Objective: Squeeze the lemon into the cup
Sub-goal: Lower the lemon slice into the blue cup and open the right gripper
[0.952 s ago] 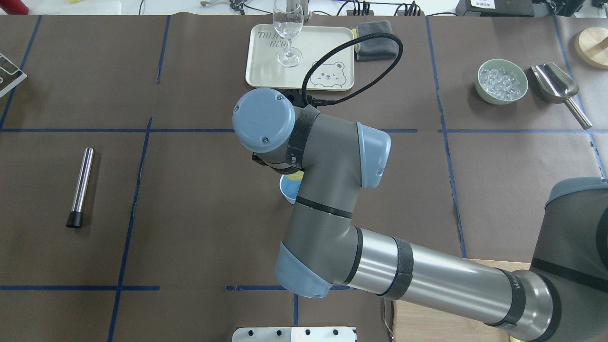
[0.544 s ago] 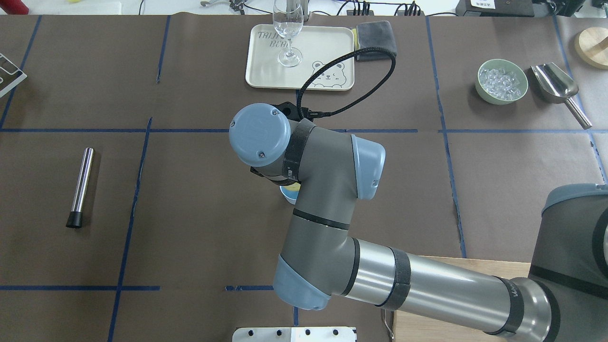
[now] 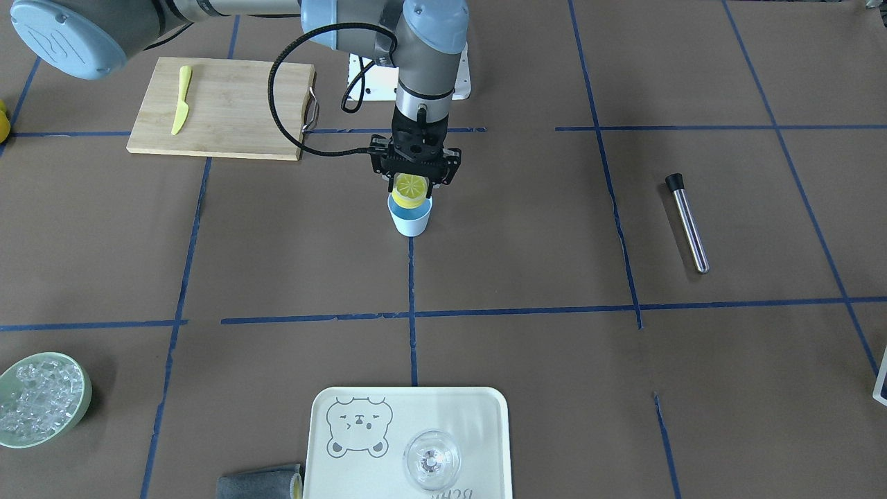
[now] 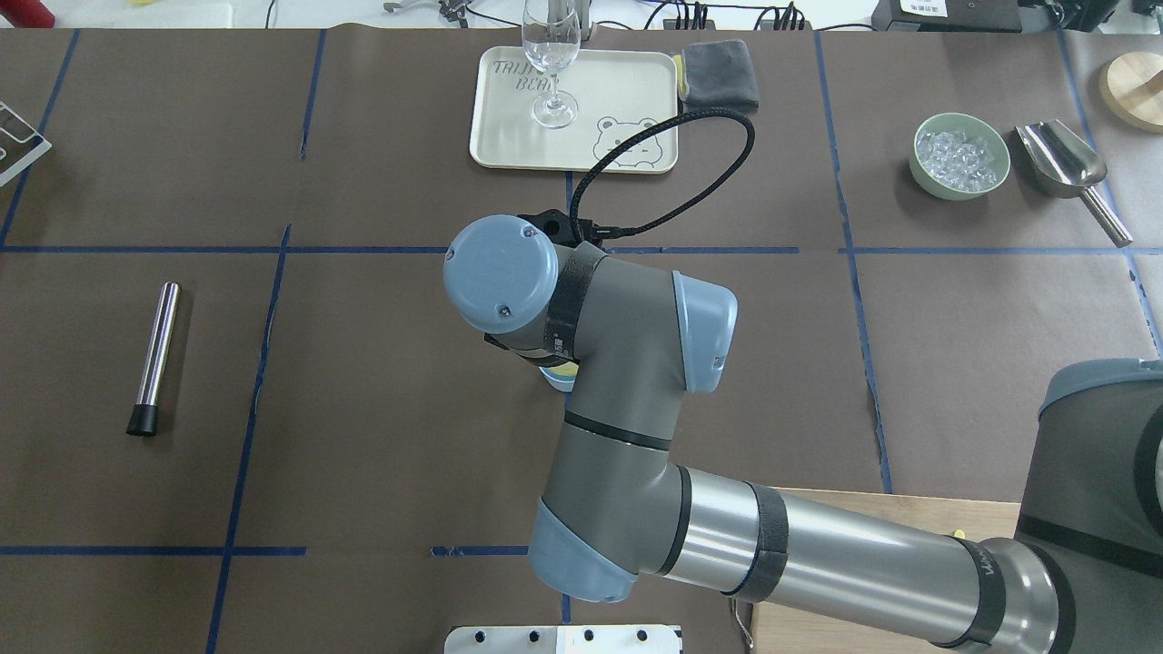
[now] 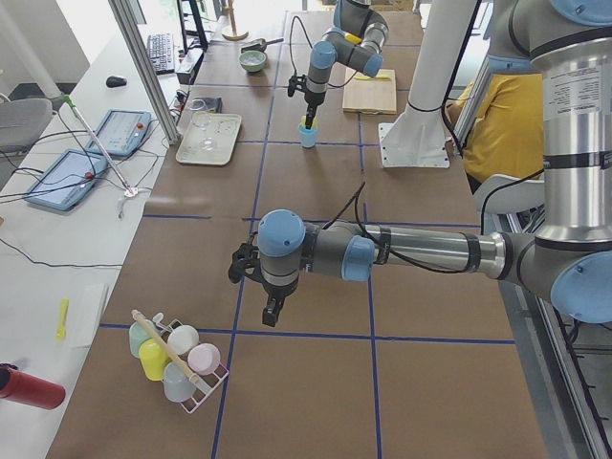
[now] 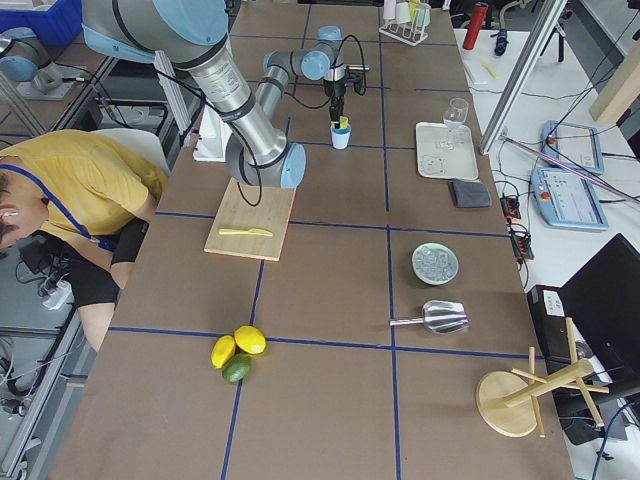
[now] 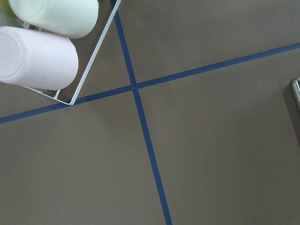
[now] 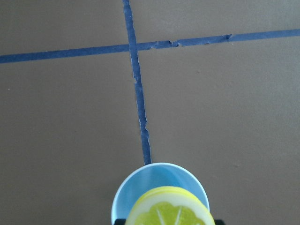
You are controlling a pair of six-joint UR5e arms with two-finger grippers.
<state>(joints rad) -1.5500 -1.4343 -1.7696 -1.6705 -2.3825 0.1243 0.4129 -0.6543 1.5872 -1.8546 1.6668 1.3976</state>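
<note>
In the front-facing view my right gripper hangs straight down, shut on the lemon, a yellow slice with its cut face toward that camera. The slice sits just above the mouth of the light-blue cup, which stands upright on a blue tape line. The right wrist view shows the lemon over the cup rim. From overhead the wrist hides all but a sliver of the cup. My left gripper hovers over bare table far from the cup; I cannot tell its state.
A cutting board with a yellow toy knife lies behind the cup. A tray holds a clear glass. A bowl of ice, a metal tube and a rack of cups stand further off.
The right wrist has shifted toward the robot's side of the table in the overhead view and now covers more of the cup. The cable loop moved with it.
</note>
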